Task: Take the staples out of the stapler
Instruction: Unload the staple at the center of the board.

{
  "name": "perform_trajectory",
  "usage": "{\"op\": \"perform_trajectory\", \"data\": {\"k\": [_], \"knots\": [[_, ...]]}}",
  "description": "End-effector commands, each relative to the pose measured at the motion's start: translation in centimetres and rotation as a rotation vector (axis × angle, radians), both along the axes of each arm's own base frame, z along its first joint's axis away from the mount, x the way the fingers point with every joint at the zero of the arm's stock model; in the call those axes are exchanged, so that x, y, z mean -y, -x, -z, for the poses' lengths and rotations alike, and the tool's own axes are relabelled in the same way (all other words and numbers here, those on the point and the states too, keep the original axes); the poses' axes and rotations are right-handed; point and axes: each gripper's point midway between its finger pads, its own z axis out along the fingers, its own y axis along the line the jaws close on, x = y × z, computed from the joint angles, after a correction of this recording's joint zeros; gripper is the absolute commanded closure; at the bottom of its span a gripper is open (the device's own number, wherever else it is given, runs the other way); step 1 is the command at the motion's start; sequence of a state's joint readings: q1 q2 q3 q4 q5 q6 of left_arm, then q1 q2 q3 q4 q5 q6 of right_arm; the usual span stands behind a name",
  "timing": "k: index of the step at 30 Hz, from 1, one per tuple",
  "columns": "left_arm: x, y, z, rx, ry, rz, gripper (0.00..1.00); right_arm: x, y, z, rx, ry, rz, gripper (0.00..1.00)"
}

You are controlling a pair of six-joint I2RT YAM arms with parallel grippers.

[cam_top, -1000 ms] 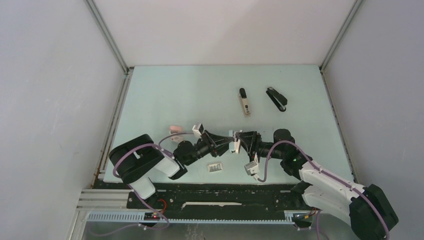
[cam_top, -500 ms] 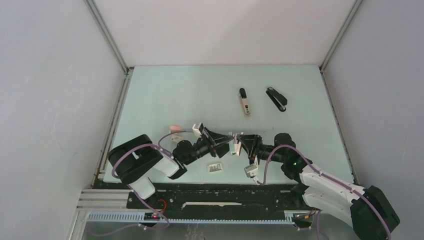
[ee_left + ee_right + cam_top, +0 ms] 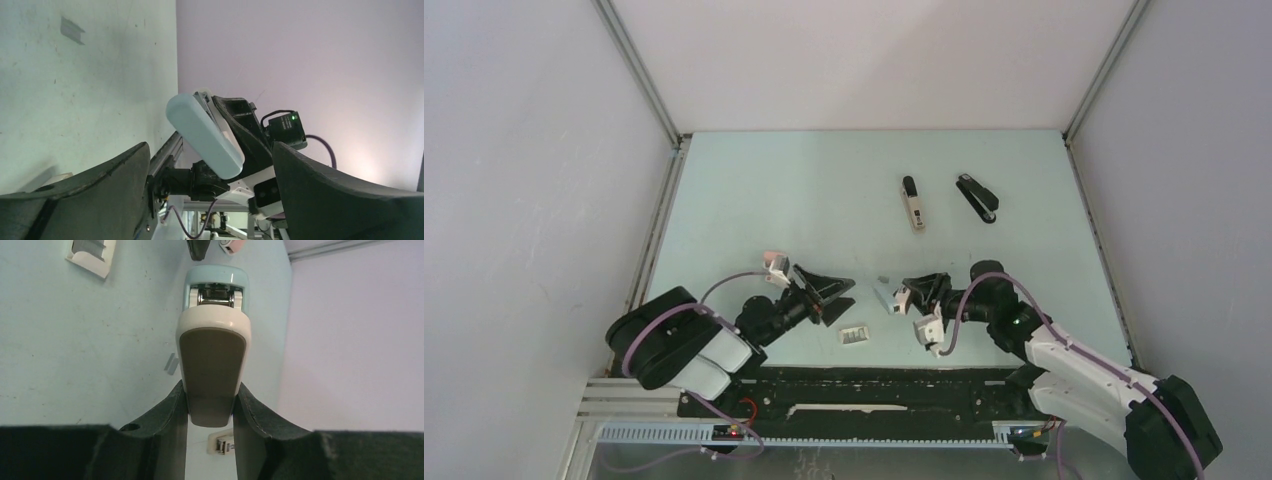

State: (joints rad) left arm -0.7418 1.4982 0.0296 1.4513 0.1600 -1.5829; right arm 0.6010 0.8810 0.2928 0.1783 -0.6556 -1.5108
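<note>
Pale green table [image 3: 754, 190] carries a short grey strip of staples [image 3: 171, 363], loose between the arms. Left gripper [image 3: 836, 291] gapes wide and empty; the right gripper [image 3: 210, 392] pinches the small stapler [image 3: 212, 355] by its tail, a thin hold that could let it twist free, and a low arm might sweep the strip away.

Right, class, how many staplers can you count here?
3: black stapler far right; white-and-black stapler just left of it; pale blue stapler held in the right gripper. The pink block is unclear.
</note>
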Motion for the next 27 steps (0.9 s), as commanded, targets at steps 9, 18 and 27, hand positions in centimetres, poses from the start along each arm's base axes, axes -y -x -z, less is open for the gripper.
{"op": "perform_trajectory", "data": {"k": [9,18,27], "knots": [[-4.6,-1.2,-1.4,0.41,-0.264,-0.173,0.0,1.5,-0.4,-2.4,-0.54,-0.13,0.076,0.91],[-9.1,-2.8,-6.8,0.801,-0.663,-0.411,0.0,3.1,-2.8,-1.3,-0.863,-0.196,0.195,0.92],[-2.8,1.2,-7.8,1.207,-0.615,-0.051,0.07,3.4,-2.5,-2.5,-1.237,-0.186,0.173,0.94]]}}
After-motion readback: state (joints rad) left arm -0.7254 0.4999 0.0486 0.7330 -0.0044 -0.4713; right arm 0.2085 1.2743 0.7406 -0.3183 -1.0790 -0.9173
